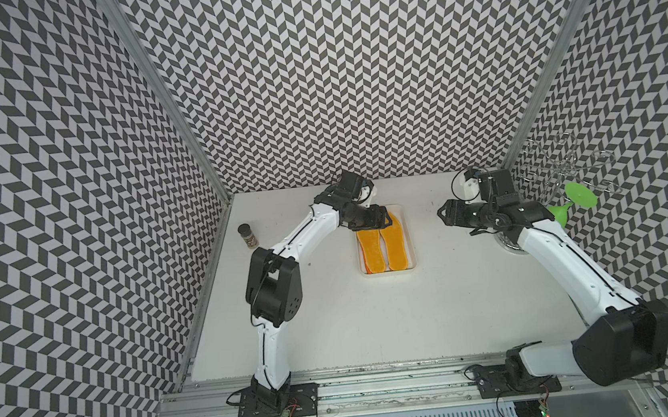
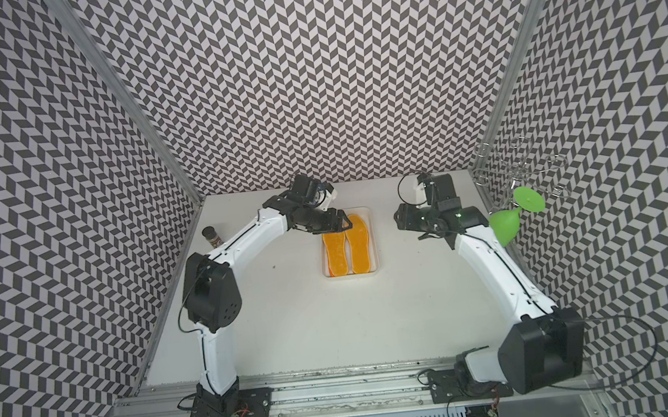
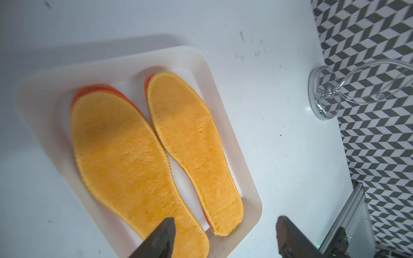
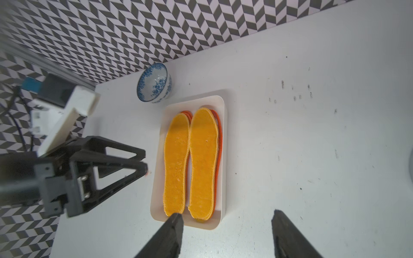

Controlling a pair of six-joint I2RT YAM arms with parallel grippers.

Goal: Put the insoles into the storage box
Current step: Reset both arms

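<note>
A white table (image 1: 376, 318) sits inside chevron-patterned walls (image 1: 352, 70). A small spice jar (image 1: 248, 235) with a dark lid stands upright near the left wall; both top views show it. A blue-and-white bowl (image 4: 155, 83) sits upright by the back wall. At the right wall stands a clear stand (image 3: 324, 98) — its round base on the table — with a green goblet (image 1: 557, 215) tilted beside it.

storage box (image 2: 375, 255): white, on tabletop (image 2: 293, 326), toward far side
insoles (image 2: 359, 244): two yellow-orange, side by side inside box
left hand (image 2: 345, 222): over box's far end, above insole tips
right hand (image 2: 402, 217): beside box, apart from it
jar (image 2: 212, 237): near left wall
green goblet (image 2: 507, 222): tilted, by right arm
</note>
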